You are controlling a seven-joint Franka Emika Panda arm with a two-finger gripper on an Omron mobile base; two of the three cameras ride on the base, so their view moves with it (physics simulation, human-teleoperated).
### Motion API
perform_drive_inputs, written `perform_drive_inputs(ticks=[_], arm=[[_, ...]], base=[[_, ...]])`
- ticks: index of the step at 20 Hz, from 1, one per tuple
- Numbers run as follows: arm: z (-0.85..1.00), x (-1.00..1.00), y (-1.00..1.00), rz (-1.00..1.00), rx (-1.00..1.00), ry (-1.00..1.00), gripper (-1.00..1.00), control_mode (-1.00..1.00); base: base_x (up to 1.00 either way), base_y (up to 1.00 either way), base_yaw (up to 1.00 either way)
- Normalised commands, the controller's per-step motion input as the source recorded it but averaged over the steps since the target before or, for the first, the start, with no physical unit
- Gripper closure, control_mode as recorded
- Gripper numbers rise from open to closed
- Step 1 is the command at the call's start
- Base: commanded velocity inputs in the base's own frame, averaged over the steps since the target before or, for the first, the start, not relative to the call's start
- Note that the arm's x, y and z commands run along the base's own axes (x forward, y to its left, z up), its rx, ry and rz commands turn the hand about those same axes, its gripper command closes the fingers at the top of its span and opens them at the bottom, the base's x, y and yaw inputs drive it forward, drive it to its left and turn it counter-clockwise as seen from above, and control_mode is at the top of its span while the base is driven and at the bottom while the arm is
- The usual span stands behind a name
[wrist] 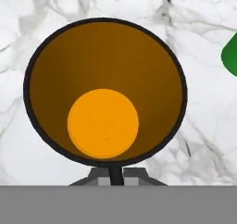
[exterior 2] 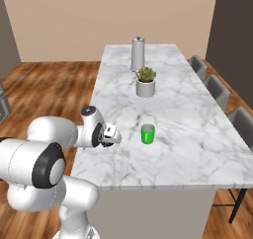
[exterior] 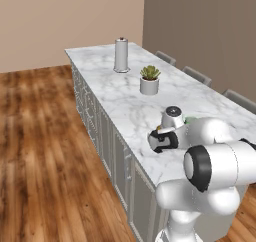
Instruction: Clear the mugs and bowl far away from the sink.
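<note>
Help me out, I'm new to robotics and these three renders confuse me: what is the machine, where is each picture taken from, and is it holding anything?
It is a white robot arm on a driving base at a marble island counter. Two cameras sit behind it, left and right. The third looks along the hand, straight into the black mug with its orange inside. The gripper is shut on that mug's rim. A green mug, a potted plant and a steel canister stand on the counter.

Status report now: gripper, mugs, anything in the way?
Gripper shut on black mug rim. Green mug standing beside it on counter. Plant pot farther along, not blocking.
</note>
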Motion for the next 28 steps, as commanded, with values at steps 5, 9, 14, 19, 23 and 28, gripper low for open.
perform_drive_inputs(ticks=[5,9,14,19,23,28], arm=[[-0.28,0.12,0.00,0.00,0.00,0.04,1.00,-1.00],[-0.35,0.12,0.00,0.00,0.00,0.06,1.00,-1.00],[-0.40,0.11,0.00,0.00,0.00,0.04,-1.00,-1.00],[-0.15,0.02,-0.01,0.00,0.00,0.02,-1.00,-1.00],[0.00,0.00,0.00,0.00,0.00,0.03,-1.00,-1.00],[0.04,0.00,0.00,0.00,0.00,0.04,-1.00,-1.00]], base=[[0.00,0.00,0.00],[0.00,0.00,0.00],[0.00,0.00,0.00],[0.00,0.00,0.00],[0.00,0.00,0.00],[0.00,0.00,0.00]])
